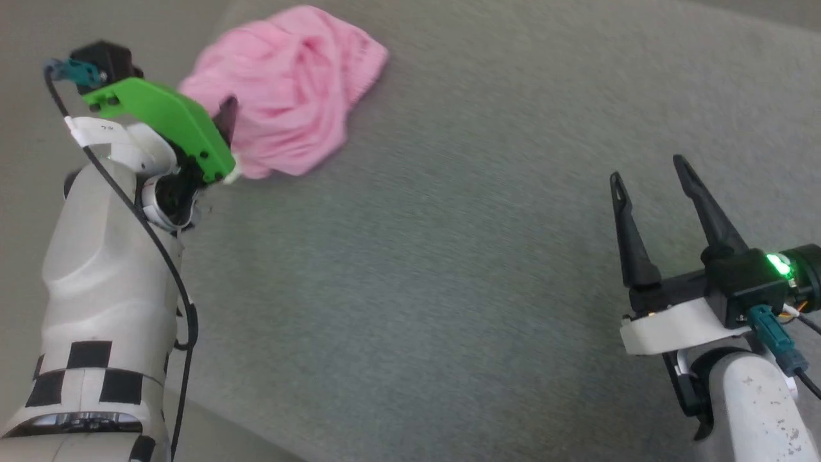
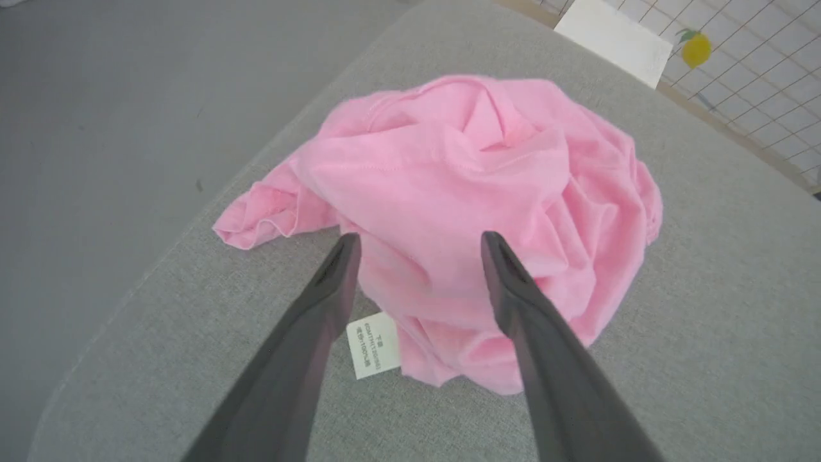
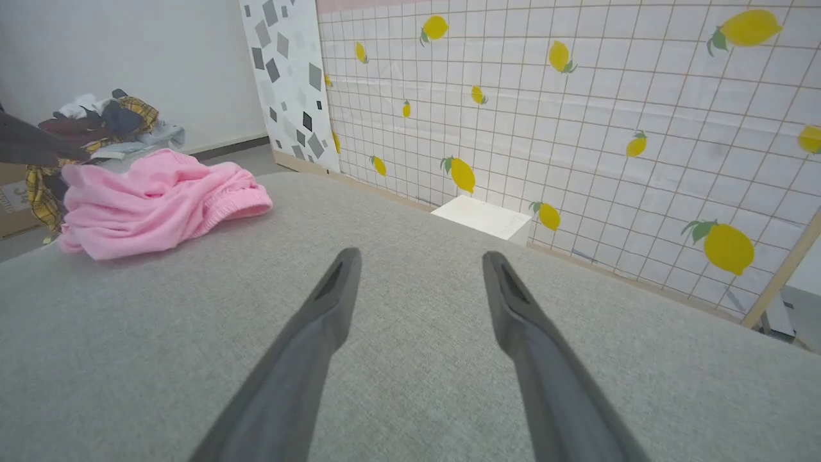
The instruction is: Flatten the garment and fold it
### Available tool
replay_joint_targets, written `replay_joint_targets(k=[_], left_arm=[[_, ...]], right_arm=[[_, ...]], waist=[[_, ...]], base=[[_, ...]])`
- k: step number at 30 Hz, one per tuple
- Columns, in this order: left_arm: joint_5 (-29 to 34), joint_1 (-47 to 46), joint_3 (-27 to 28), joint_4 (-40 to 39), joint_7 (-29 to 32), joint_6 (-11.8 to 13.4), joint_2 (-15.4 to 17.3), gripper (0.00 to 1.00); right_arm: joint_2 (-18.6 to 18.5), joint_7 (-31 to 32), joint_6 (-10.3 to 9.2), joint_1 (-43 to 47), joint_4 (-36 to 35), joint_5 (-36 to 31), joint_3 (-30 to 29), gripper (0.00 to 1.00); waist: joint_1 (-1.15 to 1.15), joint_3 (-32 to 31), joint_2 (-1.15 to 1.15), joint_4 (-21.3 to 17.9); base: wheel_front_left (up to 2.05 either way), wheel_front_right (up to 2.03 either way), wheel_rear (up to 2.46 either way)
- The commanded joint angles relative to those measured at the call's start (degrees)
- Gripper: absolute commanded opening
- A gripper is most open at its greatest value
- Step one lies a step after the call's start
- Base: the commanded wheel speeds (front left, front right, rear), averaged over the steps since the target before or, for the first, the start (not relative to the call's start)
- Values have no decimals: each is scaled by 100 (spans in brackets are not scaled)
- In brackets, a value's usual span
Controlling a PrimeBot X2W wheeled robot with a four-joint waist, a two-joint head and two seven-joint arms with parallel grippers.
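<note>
The garment (image 1: 292, 83) is a crumpled pink heap at the far left of the grey padded surface, with its white label (image 2: 373, 344) sticking out from under the fabric at its near edge. My left gripper (image 2: 420, 247) hovers open just over the heap's near side, one finger on each side of a fold, gripping nothing. In the head view a green bracket hides most of that gripper (image 1: 226, 115). My right gripper (image 1: 648, 173) stands open at the lower right, far from the garment (image 3: 154, 202), with bare surface between its fingers.
The grey surface (image 1: 449, 289) drops off at its left edge (image 2: 160, 256) to a grey floor. A lemon-print grid panel (image 3: 577, 128) and a white box (image 3: 484, 218) stand beyond the far side. A pile of other clothes (image 3: 102, 125) lies behind the garment.
</note>
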Motion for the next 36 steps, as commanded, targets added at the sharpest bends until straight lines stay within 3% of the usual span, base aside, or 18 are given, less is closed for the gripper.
replay_joint_targets(k=[1, 8, 9, 10, 11, 13, 17, 20, 24, 30, 36], left_arm=[[-126, -27, 15, 117, 231, 35, 61, 100], [-234, 288, -92, 475, 1191, 126, 135, 100], [-258, 340, -114, 505, 1337, 100, 147, 80], [-258, 374, -135, 505, 1416, 86, 169, 46], [-206, 400, -177, 451, 1400, 72, 230, 36], [-38, 417, -246, 262, 1103, 77, 379, 0], [390, 363, -355, -218, 34, 106, 679, 0], [969, 202, -564, -648, -1143, 221, 922, 0], [1374, -30, -832, -992, -2081, 232, 886, 0], [1640, -330, -1178, -1401, -2725, 123, 683, 0], [1625, -444, -1463, -1790, -2921, 24, 257, 0]], right_arm=[[-13, -56, -9, -117, -4, -21, 14, 100], [-3, -202, -9, -156, 206, 46, -73, 100], [-1, -234, -9, -159, 253, 64, -91, 100], [1, -264, -9, -157, 293, 81, -108, 100], [4, -301, -9, -153, 349, 102, -125, 100], [9, -363, -9, -125, 450, 146, -141, 100], [16, -489, -9, -23, 694, 344, -129, 100], [17, -569, -9, 129, 863, 607, -126, 100], [18, -633, -9, 391, 1026, 819, -225, 100], [18, -675, -9, 692, 1102, 988, -290, 100], [19, -687, -9, 884, 1089, 1067, -281, 100]], waist=[[-2, 861, 0, -870], [-2, 704, 0, -917], [-2, 611, 0, -906], [-2, 519, 0, -895], [-2, 386, 0, -882], [-2, 118, 0, -861], [-2, -517, 0, -874], [-2, -1032, 0, -963], [-2, -1583, 0, -1151], [-2, -2163, 0, -1740], [-2, -2458, 0, -2444]], base=[[0, 0, 0], [0, 0, 0], [0, 0, 0], [0, 0, 0], [0, 0, 0], [0, 0, 0], [0, 0, 0], [0, 0, 0], [0, 0, 0], [0, 0, 0], [0, 0, 0]])
